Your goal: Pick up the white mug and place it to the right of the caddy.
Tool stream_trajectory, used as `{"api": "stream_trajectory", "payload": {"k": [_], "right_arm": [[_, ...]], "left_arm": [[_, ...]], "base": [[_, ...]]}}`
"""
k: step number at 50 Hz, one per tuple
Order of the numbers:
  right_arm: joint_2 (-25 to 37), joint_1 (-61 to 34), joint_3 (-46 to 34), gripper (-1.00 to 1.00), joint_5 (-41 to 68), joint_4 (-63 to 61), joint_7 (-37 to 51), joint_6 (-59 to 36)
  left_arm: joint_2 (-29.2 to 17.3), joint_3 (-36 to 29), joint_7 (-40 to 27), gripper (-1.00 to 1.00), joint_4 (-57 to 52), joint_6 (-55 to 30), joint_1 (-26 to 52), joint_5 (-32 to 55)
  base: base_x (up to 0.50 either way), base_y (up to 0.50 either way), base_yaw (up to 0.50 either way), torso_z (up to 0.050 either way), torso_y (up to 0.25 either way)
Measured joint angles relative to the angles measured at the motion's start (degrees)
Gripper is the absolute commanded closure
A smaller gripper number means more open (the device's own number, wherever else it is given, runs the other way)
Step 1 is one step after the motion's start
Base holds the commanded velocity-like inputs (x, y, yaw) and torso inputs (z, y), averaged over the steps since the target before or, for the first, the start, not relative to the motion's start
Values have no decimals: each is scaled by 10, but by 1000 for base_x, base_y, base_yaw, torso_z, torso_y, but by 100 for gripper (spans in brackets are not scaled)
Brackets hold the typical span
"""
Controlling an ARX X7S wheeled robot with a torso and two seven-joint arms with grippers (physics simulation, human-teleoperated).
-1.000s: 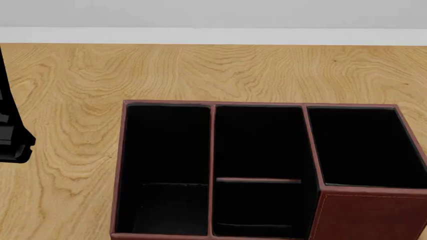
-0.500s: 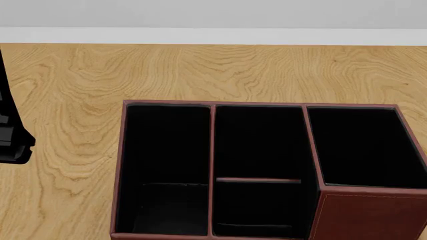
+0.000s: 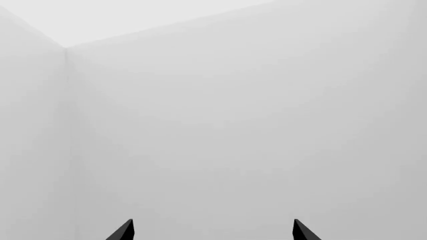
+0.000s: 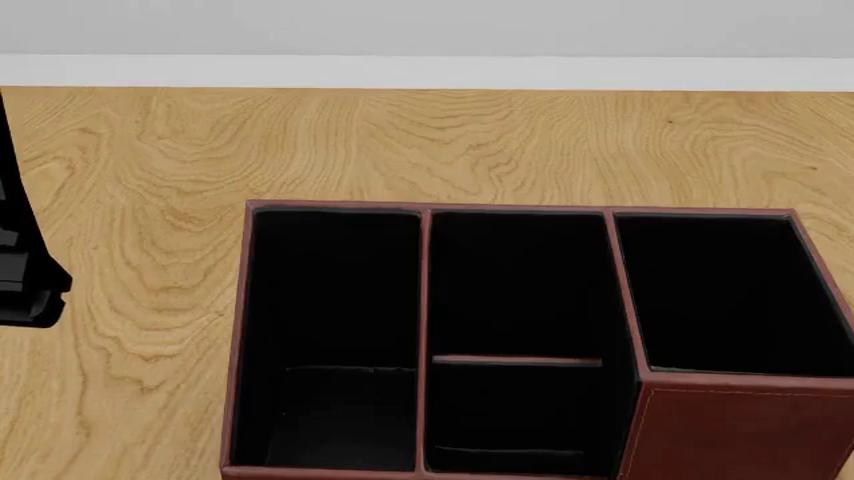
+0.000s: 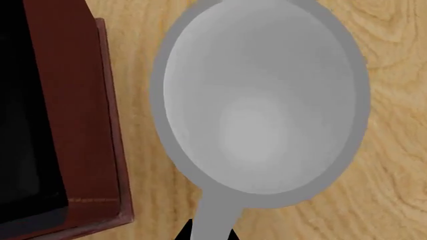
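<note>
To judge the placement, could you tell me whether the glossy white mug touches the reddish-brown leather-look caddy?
Apart. The right wrist view shows a strip of wooden table between the white mug and the caddy.

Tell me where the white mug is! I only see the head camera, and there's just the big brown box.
Observer: The right wrist view shows the white mug standing upright on the table, beside the caddy, not touching it.
Operator: Is anything in it?
Observer: No, it is empty.
Operator: And my left arm?
Observer: The left gripper faces a bare white wall, jaws apart, holding nothing.
</note>
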State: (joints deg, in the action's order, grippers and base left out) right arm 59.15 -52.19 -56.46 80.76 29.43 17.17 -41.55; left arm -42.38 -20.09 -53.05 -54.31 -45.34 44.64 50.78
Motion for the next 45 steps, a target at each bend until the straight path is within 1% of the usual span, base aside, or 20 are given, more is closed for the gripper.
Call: {"api": "stream_trajectory", "payload": {"k": [25,45], "right_arm": [[-41,8,-11,100,-25,74,-41,25],[-65,-2,-27,100,-4,115,-74,38]], "left_arm": [[-1,-6,-6,-100,-1,-2,9,4],[-7,-7,-10,-100,-2,2,8,7]], "base": [[0,0,0,0,0],[3,-1,2,0,0]]}}
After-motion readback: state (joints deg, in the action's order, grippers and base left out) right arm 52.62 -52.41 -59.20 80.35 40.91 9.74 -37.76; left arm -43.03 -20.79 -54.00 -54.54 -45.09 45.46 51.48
